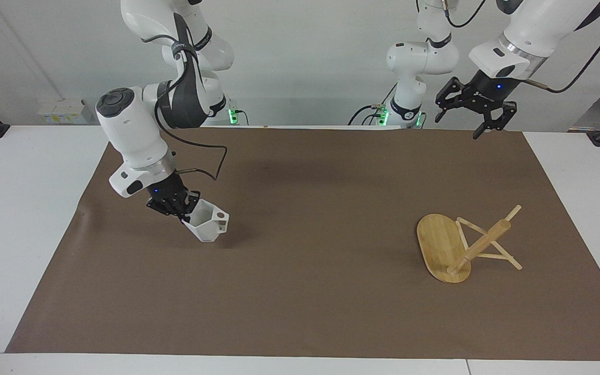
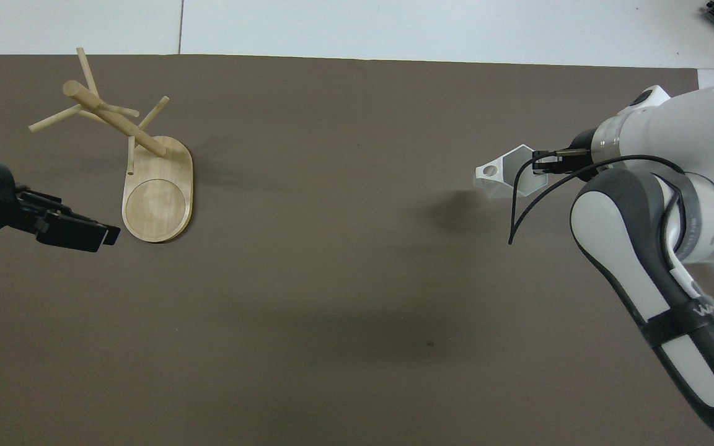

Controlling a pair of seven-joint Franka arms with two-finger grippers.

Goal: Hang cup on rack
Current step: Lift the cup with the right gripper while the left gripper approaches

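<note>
Facing view alone: cup [image 1: 207,225] clear of mat [image 1: 300,312].

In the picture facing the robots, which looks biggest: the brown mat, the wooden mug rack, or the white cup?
1. Brown mat, by far the largest.
2. Bamboo mug rack.
3. White cup, smallest, held tilted in the right gripper.

The light bamboo mug rack [image 1: 453,247] with crossing pegs is the only thing standing on the brown mat [image 1: 310,281]; the mat's whole middle stretch lies open.
</note>
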